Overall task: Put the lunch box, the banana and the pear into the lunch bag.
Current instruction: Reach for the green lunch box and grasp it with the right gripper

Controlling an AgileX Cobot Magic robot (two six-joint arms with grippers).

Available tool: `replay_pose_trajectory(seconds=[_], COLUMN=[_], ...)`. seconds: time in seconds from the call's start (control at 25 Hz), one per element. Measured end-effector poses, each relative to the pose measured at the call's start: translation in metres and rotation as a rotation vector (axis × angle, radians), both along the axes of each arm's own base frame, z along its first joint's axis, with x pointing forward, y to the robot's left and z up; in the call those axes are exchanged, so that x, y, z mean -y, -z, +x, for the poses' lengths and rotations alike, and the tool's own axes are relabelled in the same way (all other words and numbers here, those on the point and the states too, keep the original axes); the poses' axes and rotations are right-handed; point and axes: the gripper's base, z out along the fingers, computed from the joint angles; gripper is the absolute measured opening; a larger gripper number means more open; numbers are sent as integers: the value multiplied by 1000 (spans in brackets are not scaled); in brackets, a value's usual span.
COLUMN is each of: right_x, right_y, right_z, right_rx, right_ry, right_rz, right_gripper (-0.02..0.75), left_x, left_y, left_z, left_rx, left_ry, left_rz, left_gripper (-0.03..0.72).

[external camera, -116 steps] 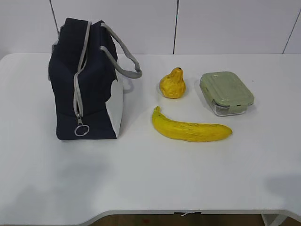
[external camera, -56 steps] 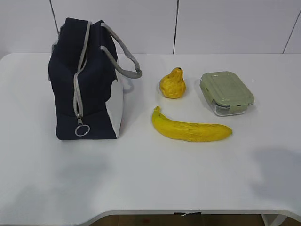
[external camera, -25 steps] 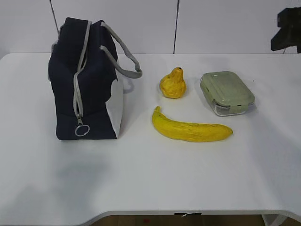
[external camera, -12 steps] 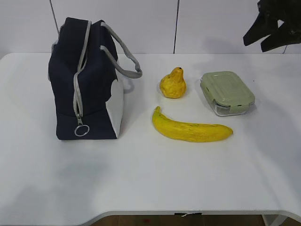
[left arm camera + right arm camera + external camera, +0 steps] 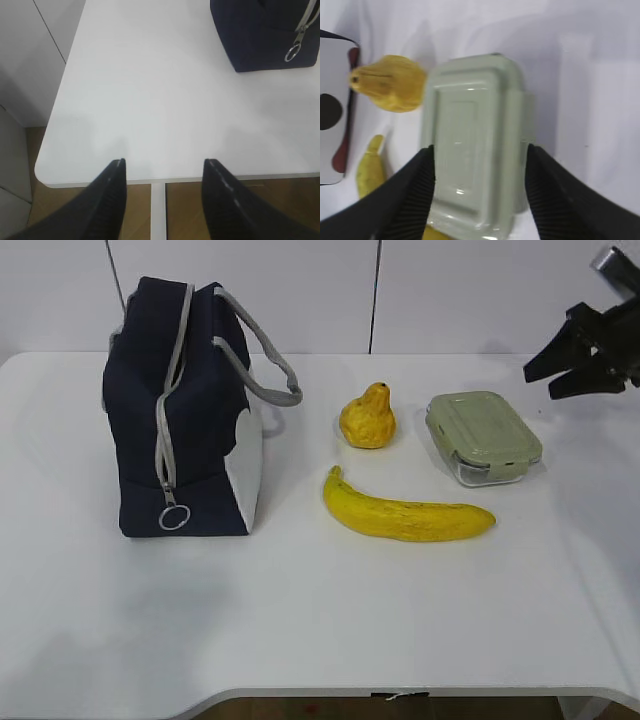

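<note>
Worktop is carrying all four things, white and bare in front. The lunch bag is standing upright at the left, its navy end facing the camera, with the grey zipper running down that end to a ring pull hanging near the bottom; one grey strap is arching out to the right. The bag is looking unzipped along what shows.

The pear is sitting near the middle, neck upward, apart from the bag. The lunch box is lying flat to the right of the pear, green lid on. The banana is lying in front of both, stem end pointing toward the bag, touching neither.

The right hand is hanging in the air at the far right edge, above and behind the lunch box, its dark fingers spread apart and gripping nothing. In the right wrist view that hand is looking down at a slant on the box, one finger showing on each side of the lid, with the pear and the banana tip off to the left.

The left hand is appearing only in its wrist view, fingers apart and empty, hovering over the worktop's near edge, well away from the bag's corner and its ring pull.
</note>
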Motion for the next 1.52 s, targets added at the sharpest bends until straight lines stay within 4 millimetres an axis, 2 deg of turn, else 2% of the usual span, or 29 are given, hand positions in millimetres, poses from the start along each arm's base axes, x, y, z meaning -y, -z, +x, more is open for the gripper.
replay_pose_trajectory(seconds=[0.24, 0.56, 1.52], right_x=[15, 12, 11], right_y=[36, 61, 59], right_z=[6, 13, 15], right_rx=[-12, -18, 6], right_ry=[-36, -36, -32], right_rz=[-5, 73, 105], right_gripper=[573, 590, 591], left_x=[0, 0, -2], left_y=[0, 0, 0], left_z=[0, 0, 0], left_rx=[0, 0, 0], left_ry=[0, 0, -10], left_rz=[0, 0, 15], left_gripper=[371, 371, 370])
